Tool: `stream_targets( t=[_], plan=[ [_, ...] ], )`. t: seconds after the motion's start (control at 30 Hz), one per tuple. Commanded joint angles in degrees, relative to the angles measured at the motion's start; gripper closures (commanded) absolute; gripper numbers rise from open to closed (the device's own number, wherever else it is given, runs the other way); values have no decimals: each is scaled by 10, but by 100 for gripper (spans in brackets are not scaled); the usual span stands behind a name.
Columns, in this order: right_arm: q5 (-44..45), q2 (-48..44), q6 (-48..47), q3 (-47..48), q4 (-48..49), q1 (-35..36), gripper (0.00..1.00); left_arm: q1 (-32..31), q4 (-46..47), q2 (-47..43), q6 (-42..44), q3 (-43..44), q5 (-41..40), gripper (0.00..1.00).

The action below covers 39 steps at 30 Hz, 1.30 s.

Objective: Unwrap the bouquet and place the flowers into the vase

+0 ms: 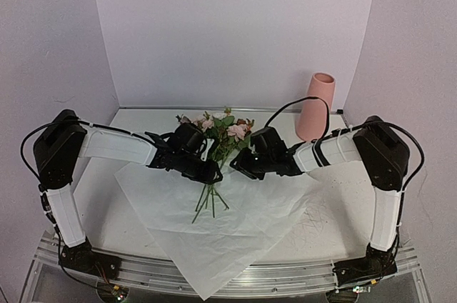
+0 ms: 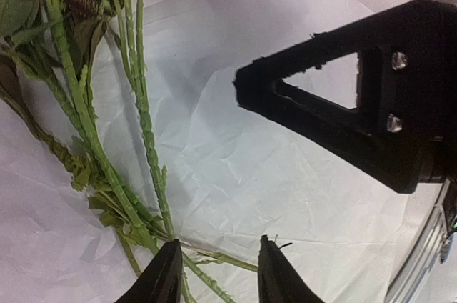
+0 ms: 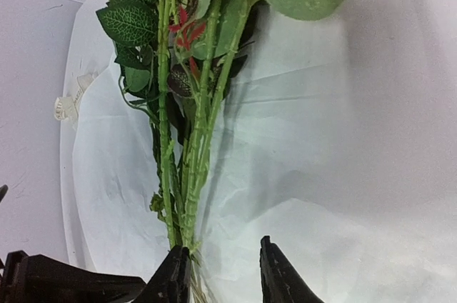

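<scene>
While white paper (image 1: 235,224) covers the table (image 1: 343,210) between pale walls (image 1: 235,24), left gripper (image 2: 219,242) and right gripper (image 3: 224,246) stand spread.

Soft, even light from overhead. The white paper (image 1: 235,224) is bright, without glare. Gray shadows lie on it beside the flowers (image 3: 193,138). Wrist views grainy, closest parts blurred.

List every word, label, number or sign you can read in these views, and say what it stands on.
No text here can be read.
The cream ribbon beside the white paper has printed marks, too small and blurred to read.
The vase is plain, with no lettering.
</scene>
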Motion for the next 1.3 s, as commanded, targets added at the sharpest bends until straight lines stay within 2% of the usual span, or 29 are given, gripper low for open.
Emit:
stream_targets(
  t=[0.0, 0.2, 0.3, 0.4, 0.63, 0.97, 1.03, 1.07, 1.1, 1.27],
  plan=[
    [60, -73, -15, -64, 26, 1, 65, 2, -45, 12, 38, 57, -58, 65],
    [86, -126, -23, -121, 30, 0, 66, 2, -73, 58, 52, 106, -53, 65],
    [92, -141, -23, -138, 31, 0, 66, 2, -76, 74, 53, 119, -56, 69],
    [91, -146, -21, -145, 37, 0, 66, 2, -77, 87, 53, 128, -65, 72],
    [85, -148, -22, -154, 45, 0, 66, 2, -81, 106, 57, 139, -73, 71],
    [83, -147, -16, -165, 55, 0, 67, 2, -94, 138, 60, 157, -67, 79],
    [82, -147, -16, -166, 56, 0, 67, 2, -101, 142, 61, 162, -70, 84],
    [82, -148, -16, -166, 56, 0, 67, 2, -103, 143, 62, 164, -67, 95],
    [83, -149, -17, -168, 56, 0, 67, 2, -104, 139, 63, 164, -63, 98],
    [85, -164, -22, -175, 57, -7, 68, 2, -103, 104, 73, 165, -50, 100]
  ],
)
